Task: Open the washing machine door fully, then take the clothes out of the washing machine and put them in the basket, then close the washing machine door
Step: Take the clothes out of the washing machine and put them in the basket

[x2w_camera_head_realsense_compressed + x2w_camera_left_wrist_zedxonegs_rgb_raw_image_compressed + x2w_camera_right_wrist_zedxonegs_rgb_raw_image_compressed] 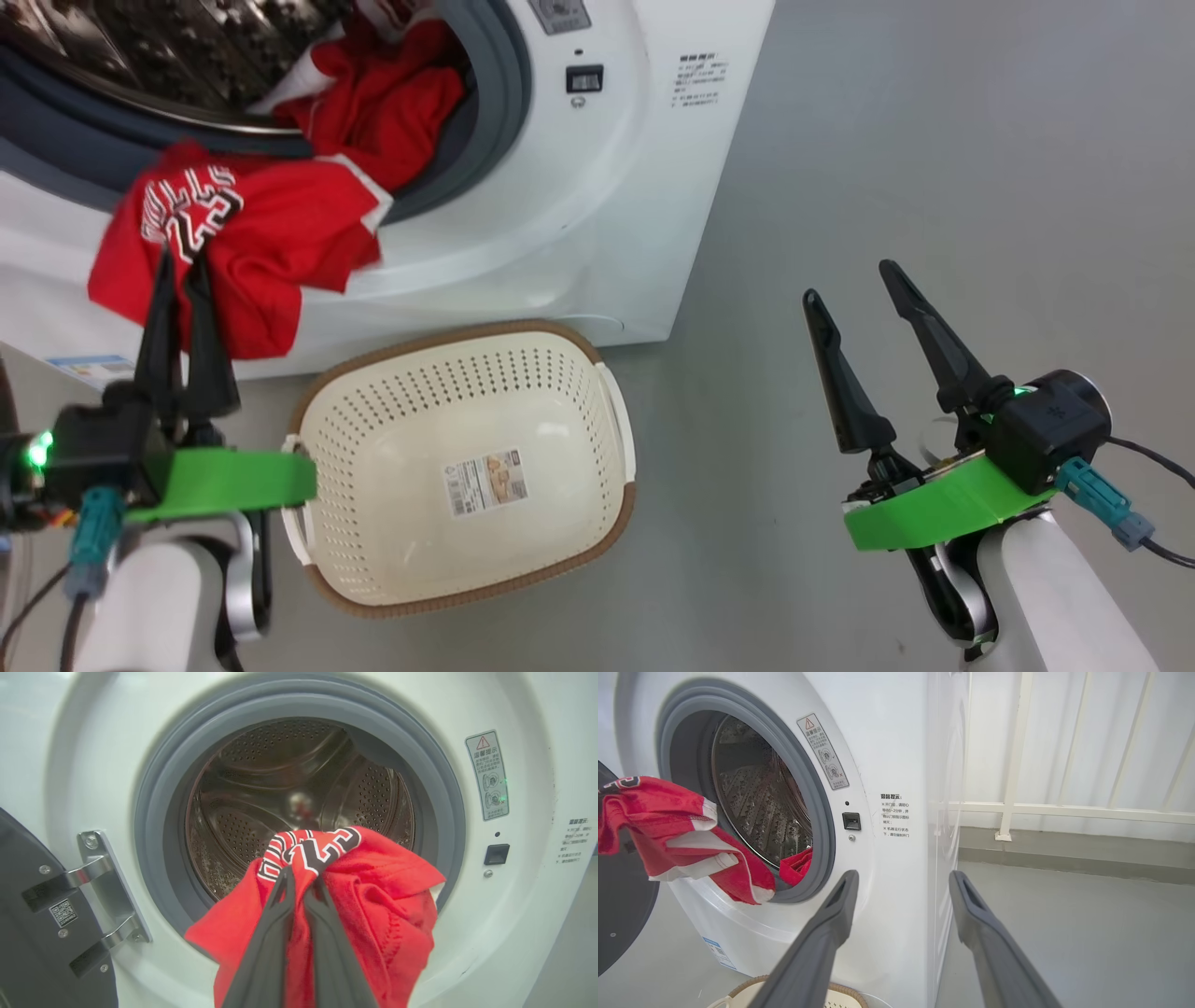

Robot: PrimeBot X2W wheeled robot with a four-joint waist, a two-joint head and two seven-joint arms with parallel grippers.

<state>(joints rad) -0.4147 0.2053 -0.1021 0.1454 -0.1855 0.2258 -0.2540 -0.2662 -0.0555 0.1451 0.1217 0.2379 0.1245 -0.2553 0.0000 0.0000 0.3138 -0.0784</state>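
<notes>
The washing machine (579, 215) stands with its round door (28, 952) swung open to the left on a metal hinge (98, 891). My left gripper (182, 266) is shut on a red garment (271, 243) with white numbers, held in front of the grey seal, above and left of the basket (373, 439). In the left wrist view the gripper (302, 877) pinches the cloth (383, 905) before the steel drum (289, 788). More red clothes (383, 103) lie in the drum mouth. My right gripper (849, 282) hangs open over the floor, to the right of the basket, holding nothing.
The cream basket holds just a paper sticker (485, 481) and sits on grey floor against the machine's front. In the right wrist view a white railing (1017, 807) and wall run behind the machine's right side, with open floor (1087, 933) there.
</notes>
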